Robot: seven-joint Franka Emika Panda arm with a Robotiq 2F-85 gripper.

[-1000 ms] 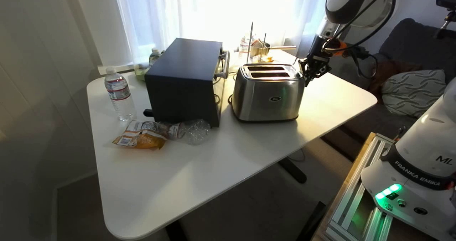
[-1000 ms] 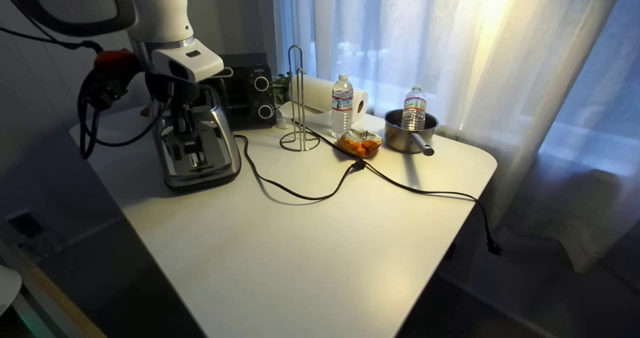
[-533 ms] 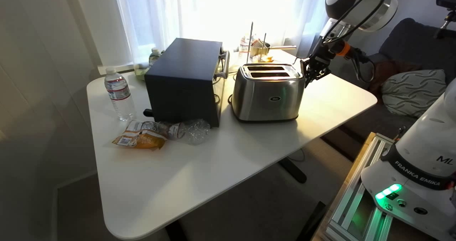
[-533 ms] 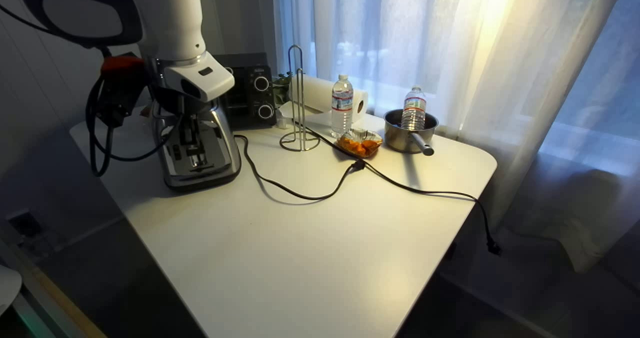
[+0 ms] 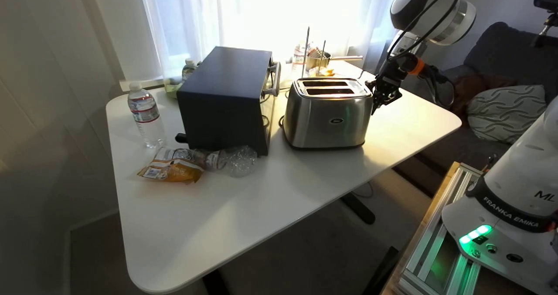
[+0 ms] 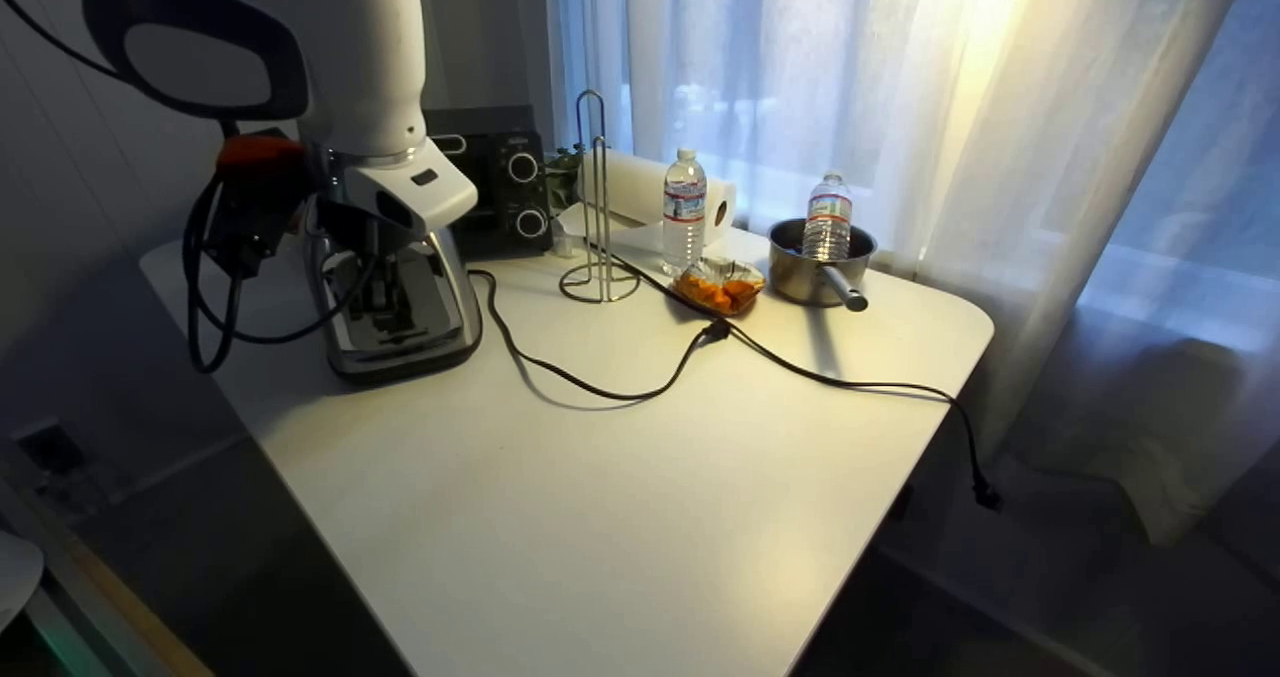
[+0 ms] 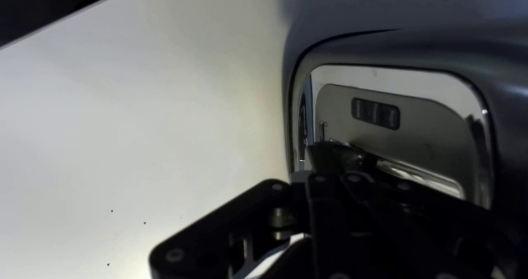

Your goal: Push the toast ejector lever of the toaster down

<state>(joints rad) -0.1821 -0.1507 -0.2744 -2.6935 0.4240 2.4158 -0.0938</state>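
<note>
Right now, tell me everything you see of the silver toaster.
The toaster looks like brushed metal, boxy with rounded edges, two slots on top, an oval badge on its broad side and a dark base strip. It stands upright on the white table beside a black boxy appliance. Its shiny end panel carries a dark oblong window. The gripper is at that end; I can't tell whether they touch, nor make out the lever.

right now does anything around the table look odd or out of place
Yes: a water bottle sits in the saucepan, an unlikely spot; the paper towel roll lies on its side, off the wire holder; and a loose plug hangs past the edge of the table.
</note>
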